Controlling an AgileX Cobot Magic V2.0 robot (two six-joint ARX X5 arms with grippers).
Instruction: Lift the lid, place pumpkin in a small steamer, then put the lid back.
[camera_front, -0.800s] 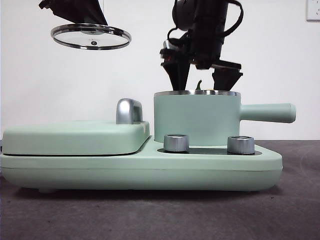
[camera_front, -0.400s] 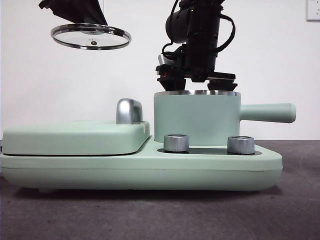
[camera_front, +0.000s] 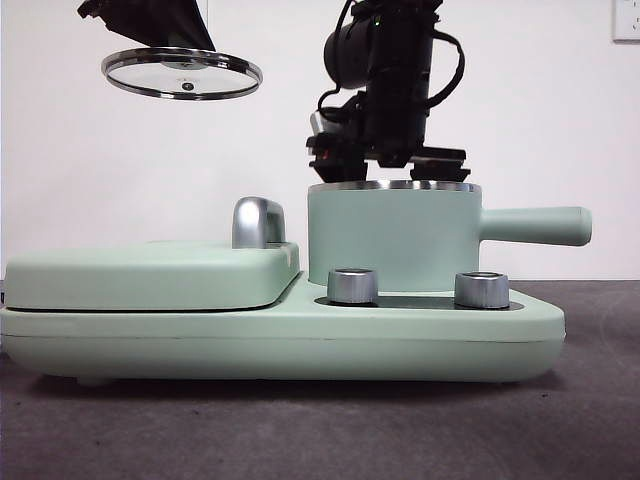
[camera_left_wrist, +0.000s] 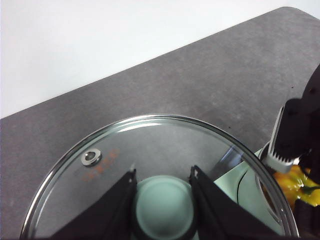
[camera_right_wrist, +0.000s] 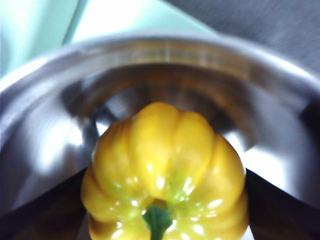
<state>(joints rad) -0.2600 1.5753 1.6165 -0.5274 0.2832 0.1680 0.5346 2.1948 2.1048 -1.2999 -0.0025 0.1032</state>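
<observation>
A dark grey surface (camera_front: 300, 430) is carrying the mint-green small steamer (camera_front: 392, 235). Inside it, the right claw (camera_right_wrist: 160, 200) is gripping the glossy, ribbed yellow pumpkin (camera_right_wrist: 165, 175). High above the surface, the left claw (camera_left_wrist: 162, 200) is pinching the clear glass lid (camera_front: 182, 73) by its knob.

The right arm (camera_front: 390, 70) is showing as a bulky black body with a rounded housing, looping black cables and a small silvery ribbed part near its wrist. The left gripper (camera_left_wrist: 162, 202) is presenting two flat, matte black fingers (camera_left_wrist: 107, 212) with pale flecks at their tips.
</observation>
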